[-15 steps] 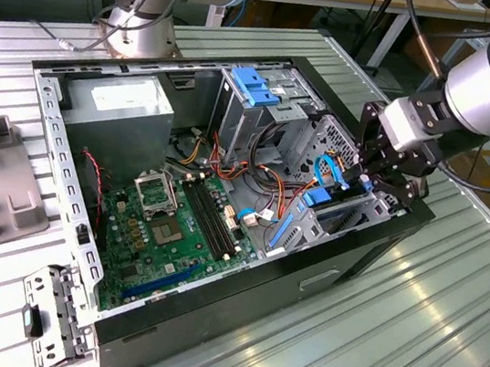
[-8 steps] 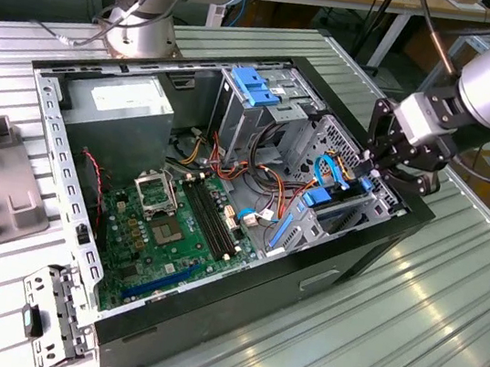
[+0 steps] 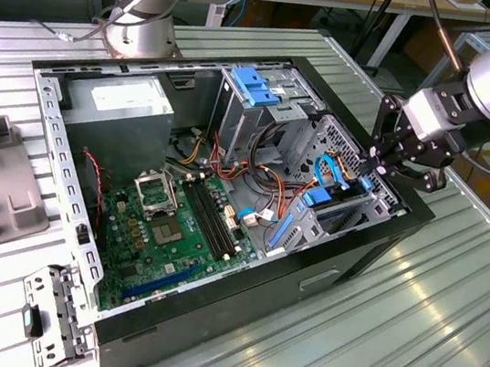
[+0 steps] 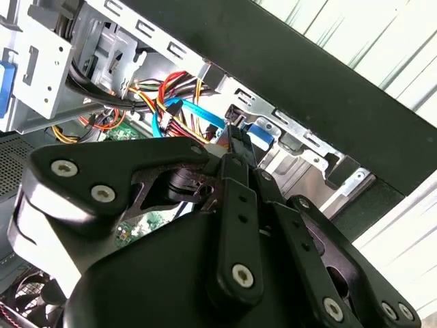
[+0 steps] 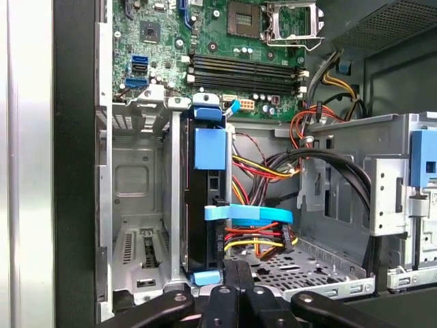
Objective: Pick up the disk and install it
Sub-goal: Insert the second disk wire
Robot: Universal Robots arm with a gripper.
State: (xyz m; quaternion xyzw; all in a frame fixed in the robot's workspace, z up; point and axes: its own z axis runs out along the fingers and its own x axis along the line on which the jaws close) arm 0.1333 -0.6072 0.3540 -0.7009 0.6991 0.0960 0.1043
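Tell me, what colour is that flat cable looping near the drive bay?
Light blue flat cable, clearest in the first wrist view.

The exterior view looks down from high up on the whole open computer case (image 3: 225, 190). Both wrist views sit close above its drive cage (image 5: 140, 205), sharing its cables (image 4: 171, 102).

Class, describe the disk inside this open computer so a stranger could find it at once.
Start at the open black computer case on the ribbed metal table and go to the drive cage by the robot's hand. The disk stands on edge there: a dark slab with a blue plastic rail, beside an empty bare-metal bay.
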